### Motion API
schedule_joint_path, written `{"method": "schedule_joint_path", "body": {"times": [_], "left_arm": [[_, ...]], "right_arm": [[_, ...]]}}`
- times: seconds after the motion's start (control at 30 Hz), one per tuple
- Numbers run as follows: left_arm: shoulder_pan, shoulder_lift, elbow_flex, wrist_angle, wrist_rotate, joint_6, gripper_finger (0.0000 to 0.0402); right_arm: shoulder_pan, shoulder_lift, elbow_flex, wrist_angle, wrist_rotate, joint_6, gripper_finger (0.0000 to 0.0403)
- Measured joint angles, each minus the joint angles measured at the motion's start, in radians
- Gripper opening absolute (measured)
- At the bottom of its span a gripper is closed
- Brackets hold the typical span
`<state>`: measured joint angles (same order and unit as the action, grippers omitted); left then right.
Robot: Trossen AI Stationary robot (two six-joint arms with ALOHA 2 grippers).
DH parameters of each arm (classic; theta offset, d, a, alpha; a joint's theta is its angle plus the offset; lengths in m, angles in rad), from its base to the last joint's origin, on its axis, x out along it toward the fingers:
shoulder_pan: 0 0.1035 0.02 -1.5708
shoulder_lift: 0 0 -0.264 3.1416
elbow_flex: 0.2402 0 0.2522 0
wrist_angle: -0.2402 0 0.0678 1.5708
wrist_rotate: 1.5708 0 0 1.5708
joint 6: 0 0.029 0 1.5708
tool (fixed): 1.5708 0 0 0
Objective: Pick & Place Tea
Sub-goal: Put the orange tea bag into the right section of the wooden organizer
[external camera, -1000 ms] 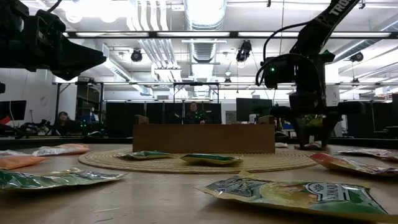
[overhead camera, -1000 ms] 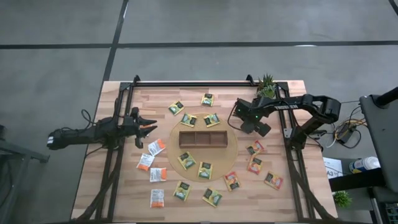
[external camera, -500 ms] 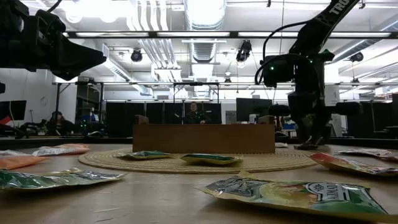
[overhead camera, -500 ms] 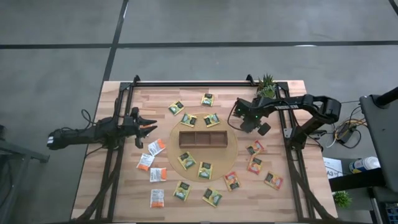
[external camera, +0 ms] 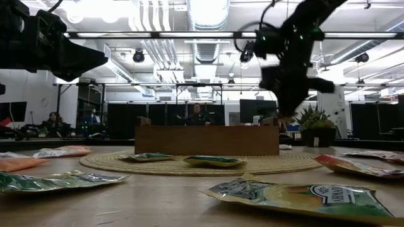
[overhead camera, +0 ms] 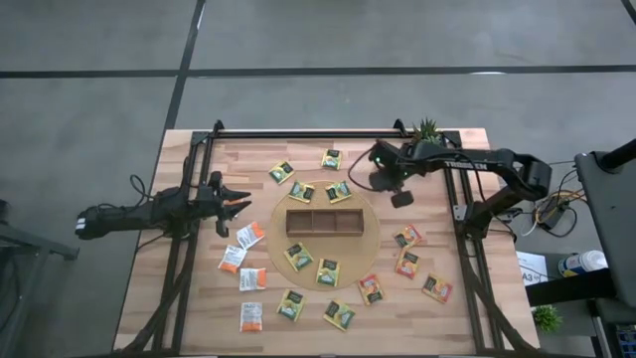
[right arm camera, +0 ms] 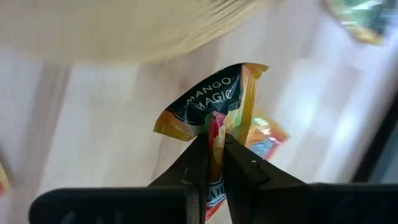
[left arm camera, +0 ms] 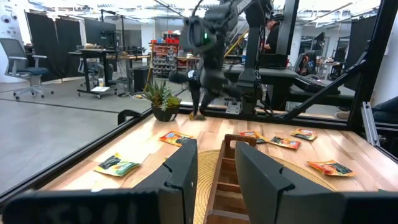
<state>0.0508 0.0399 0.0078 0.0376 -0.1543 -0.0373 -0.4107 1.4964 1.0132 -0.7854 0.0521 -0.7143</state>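
— What does the right gripper [right arm camera: 214,144] hold?

— Its fingers are clenched on a tea sachet [right arm camera: 214,109] with a dark label, lifted above the table [overhead camera: 467,308] near the far edge, beside the potted plant [overhead camera: 426,130].

— And the left gripper [overhead camera: 238,200]?

— It hangs partly open with nothing in it, near the table's left edge.

— Where is the other tea?

— Scattered flat on the table around the round mat [overhead camera: 263,224] with the wooden tray [overhead camera: 323,223].
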Motion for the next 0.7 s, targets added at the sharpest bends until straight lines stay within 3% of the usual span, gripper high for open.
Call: {"method": "schedule_joint_path", "body": {"times": [0.37,0.7], "left_arm": [[0.0,0.0,0.0,0.0,0.0,0.0,0.0104],[0.0,0.0,0.0,0.0,0.0,0.0,0.0104]], "right_arm": [[0.125,-0.003,0.2,-0.01,0.0,0.584,0.0034],[0.275,0.012,0.208,0.112,0.001,0.989,0.0034]]}}
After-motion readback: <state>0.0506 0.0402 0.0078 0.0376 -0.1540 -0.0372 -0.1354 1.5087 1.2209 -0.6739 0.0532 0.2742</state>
